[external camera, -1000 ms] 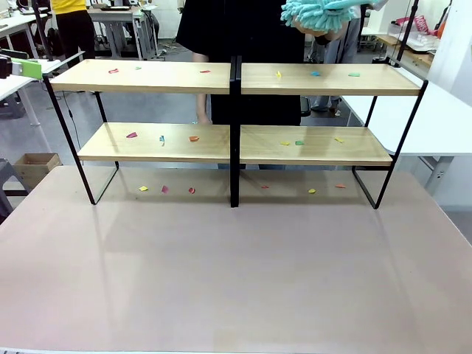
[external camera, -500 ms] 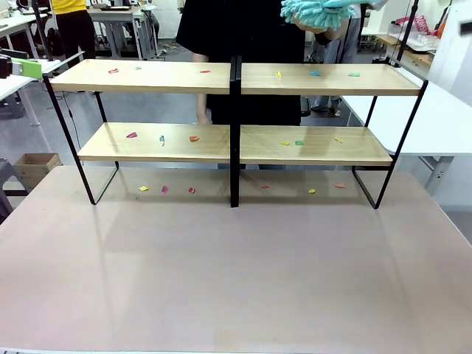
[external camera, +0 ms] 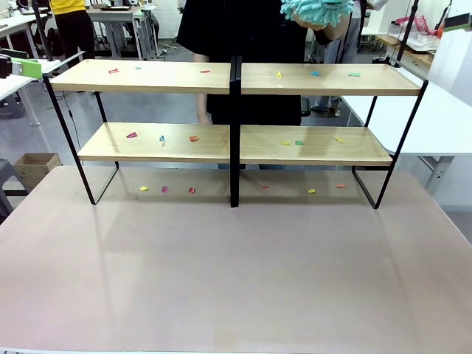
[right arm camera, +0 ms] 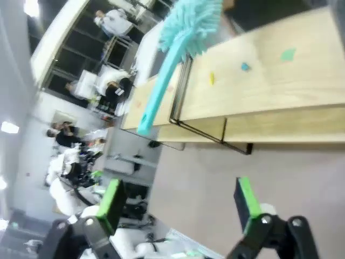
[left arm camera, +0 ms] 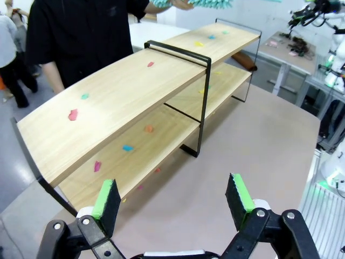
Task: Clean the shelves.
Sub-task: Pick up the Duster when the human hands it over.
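The shelves (external camera: 147, 77) stand across the far half of the table, two wooden tiers on a black frame, with small coloured paper scraps (external camera: 195, 138) scattered on the boards. Behind them a person in black (external camera: 251, 29) holds a teal fluffy duster (external camera: 317, 9) above the top right board. In the left wrist view my left gripper (left arm camera: 172, 189) is open and holds nothing, looking along the shelves (left arm camera: 108, 108) from one end. My right gripper (right arm camera: 178, 191) is open too, facing the shelves (right arm camera: 280, 75) and the duster (right arm camera: 167, 65), well short of both.
More scraps (external camera: 164, 189) lie on the pinkish table (external camera: 236, 280) under the lower boards. The near half of the table is bare. A white table (external camera: 450, 118) stands to the right, and a cardboard box (external camera: 35, 166) sits on the floor at the left.
The duster in the person's hand has risen a little toward the top edge of the picture. The shelves and scraps have not moved.
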{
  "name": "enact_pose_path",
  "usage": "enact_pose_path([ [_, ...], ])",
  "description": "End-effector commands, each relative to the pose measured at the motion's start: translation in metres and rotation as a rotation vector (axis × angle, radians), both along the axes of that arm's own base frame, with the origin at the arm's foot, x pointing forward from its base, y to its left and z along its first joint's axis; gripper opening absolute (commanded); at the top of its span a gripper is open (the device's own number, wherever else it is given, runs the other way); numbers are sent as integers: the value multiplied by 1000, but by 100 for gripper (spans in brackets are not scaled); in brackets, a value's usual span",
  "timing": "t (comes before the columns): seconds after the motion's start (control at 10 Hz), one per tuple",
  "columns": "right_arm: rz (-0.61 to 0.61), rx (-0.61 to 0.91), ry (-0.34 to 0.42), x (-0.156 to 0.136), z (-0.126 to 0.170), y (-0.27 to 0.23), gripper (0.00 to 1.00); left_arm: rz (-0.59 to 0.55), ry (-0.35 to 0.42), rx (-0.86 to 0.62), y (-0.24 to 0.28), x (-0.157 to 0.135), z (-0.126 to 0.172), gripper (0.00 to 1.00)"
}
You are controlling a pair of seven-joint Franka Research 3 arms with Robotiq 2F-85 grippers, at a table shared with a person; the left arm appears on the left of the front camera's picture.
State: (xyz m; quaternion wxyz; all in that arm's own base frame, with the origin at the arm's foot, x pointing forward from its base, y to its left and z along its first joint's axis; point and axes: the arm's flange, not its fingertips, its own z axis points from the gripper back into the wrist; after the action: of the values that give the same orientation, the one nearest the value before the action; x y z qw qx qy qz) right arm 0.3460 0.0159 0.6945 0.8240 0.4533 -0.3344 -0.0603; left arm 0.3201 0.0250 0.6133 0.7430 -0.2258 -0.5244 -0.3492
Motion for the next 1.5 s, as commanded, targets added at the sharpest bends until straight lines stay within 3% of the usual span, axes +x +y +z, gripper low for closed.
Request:
enact_pose_path([
  [0.0, -47, 285, 133, 58, -2, 7, 100, -3, 3, -1, -1, 1, -1, 100],
  [0.2, -99, 464, 222, 102, -13, 19, 100, -3, 3, -1, -1, 1, -1, 100],
  [0.5, -76, 448, 351, 130, -20, 40, 100, -3, 3, -1, -1, 1, -1, 100],
  [1.1, -7, 444, 349, 138, -28, 54, 98, -3, 3, -1, -1, 1, -1, 100],
  [1.2, -6, 443, 350, 139, -30, 56, 91, -3, 3, -1, -1, 1, -1, 100],
  [1.3, -14, 458, 314, 139, -32, 54, 38, -3, 3, -1, -1, 1, -1, 100],
  [1.4, -10, 461, 306, 138, -33, 54, 31, -3, 3, -1, -1, 1, -1, 100],
])
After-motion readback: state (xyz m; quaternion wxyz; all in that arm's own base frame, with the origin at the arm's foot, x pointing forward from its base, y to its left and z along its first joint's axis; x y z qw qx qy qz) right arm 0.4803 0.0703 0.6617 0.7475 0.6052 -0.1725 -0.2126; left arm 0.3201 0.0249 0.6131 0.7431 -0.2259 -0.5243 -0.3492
